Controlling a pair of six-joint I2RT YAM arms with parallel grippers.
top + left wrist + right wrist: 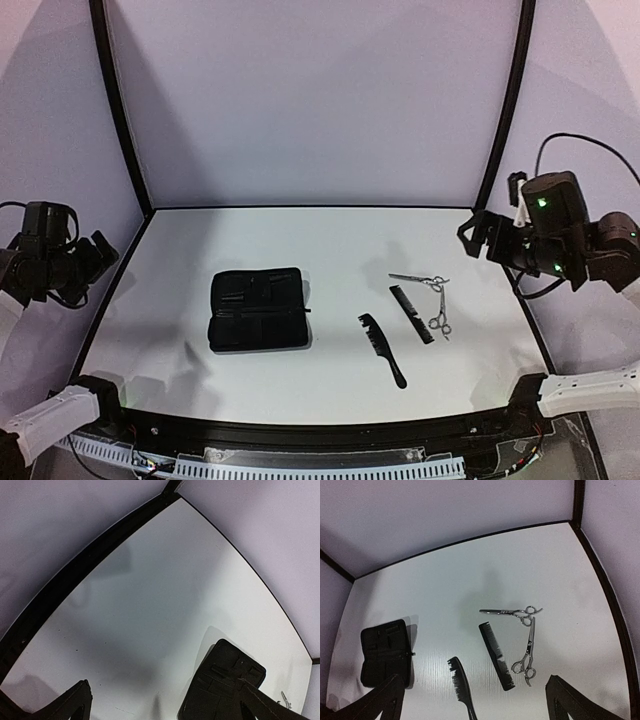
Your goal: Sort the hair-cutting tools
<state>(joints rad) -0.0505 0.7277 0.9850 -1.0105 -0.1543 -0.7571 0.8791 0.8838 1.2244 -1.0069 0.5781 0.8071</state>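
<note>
1. The black rim (330,420) lines the near edge of the table (300,240). The arm bases sit here, so every reach starts low and goes forward.
2. The tail comb (382,349) is the nearest tool. It lies flat, right of centre, apart from everything, with open tabletop all round, so we judge it the easiest pick.
3. The zip case (259,309) lies left of centre and looks opened flat with its slots showing. It is well apart from the tools. It's probably the drop spot, but we can't confirm that.
4. The straight comb (411,313) lies just beside the near scissors (439,310) with a thin gap between them. Fingers would crowd there.
5. The far scissors (418,279) lie crosswise with the blades pointing left. Their rings seem to touch the near pair's tip, so lifting one may drag the other.
6. The left gripper (103,256) is raised off the left edge with its jaws spread wide, holding nothing. The right gripper (470,234) is likewise raised off the right edge, wide and empty. We guess both are parked at the sides of the overhead view.
7. The far half of the table leaves room for sorted groups. The right edge runs near the scissors, so we'd watch that side.
</note>
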